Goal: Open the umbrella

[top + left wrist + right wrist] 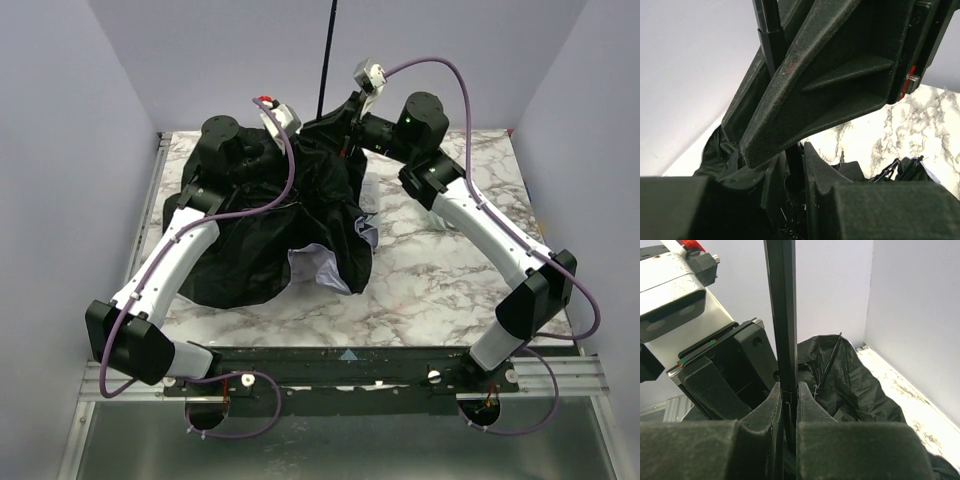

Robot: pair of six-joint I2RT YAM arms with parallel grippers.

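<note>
The umbrella lies with its black underside up in a crumpled heap (260,240) on the marble table, a pale lavender patch (315,265) showing at its front. Its thin black shaft (327,60) rises from the heap's far end. My left gripper (303,133) is shut on the shaft low down; in the left wrist view (794,172) the shaft (768,35) passes between its fingers. My right gripper (347,125) is shut on the shaft just above, seen in the right wrist view (788,390) with the shaft (782,315) running upward. The handle and case are not visible.
The marble table (450,280) is walled by pale panels at left (60,150), back and right (590,120). A metal rail (340,375) with the arm bases runs along the near edge. The two grippers sit close together by the back wall.
</note>
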